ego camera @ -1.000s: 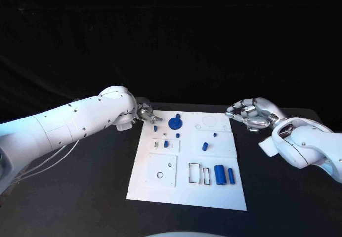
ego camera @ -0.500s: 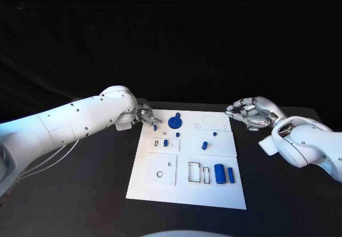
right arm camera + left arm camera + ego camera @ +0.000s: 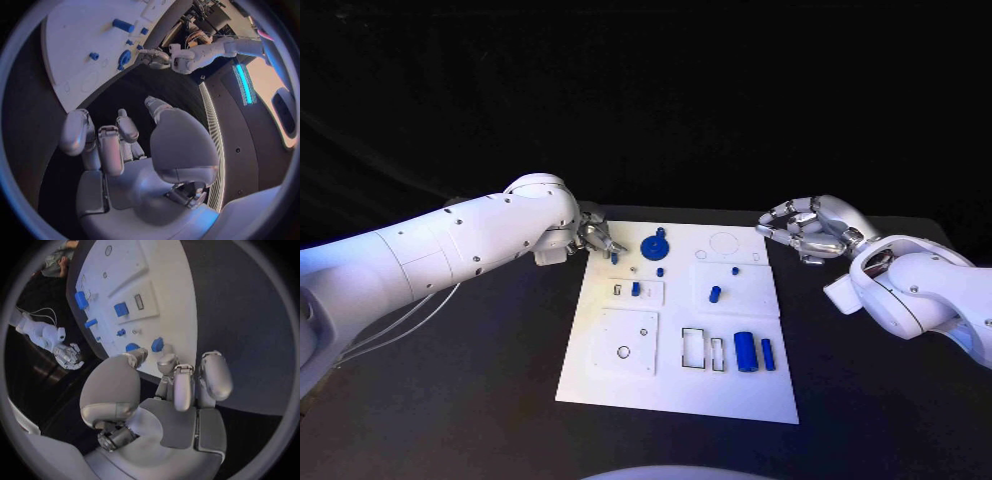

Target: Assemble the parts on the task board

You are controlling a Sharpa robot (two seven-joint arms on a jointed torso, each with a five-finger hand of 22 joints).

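The left hand sits at the far left corner of the task board, around eleven o'clock from the board's centre. Its fingers are curled forward, tips close together just beside a small blue peg near the board's edge. I cannot tell whether they actually pinch the peg or only touch it. In the left wrist view the fingertips hover right over two small blue pieces at the rim.

The right hand hangs off the board's far right corner, about one o'clock, fingers curled in loosely with nothing in them.

The other parts are spread over the board: a round blue knob piece at twelve o'clock, a short blue peg near the middle, and two blue cylinders lying side by side at five o'clock beside a rectangular cut-out.

The step in hand looks like picking up that corner peg. To do it well, the left hand should close squarely on the peg's sides, keep it upright, and lift straight up so it does not nudge the knob piece nearby. The right hand is best kept clear.
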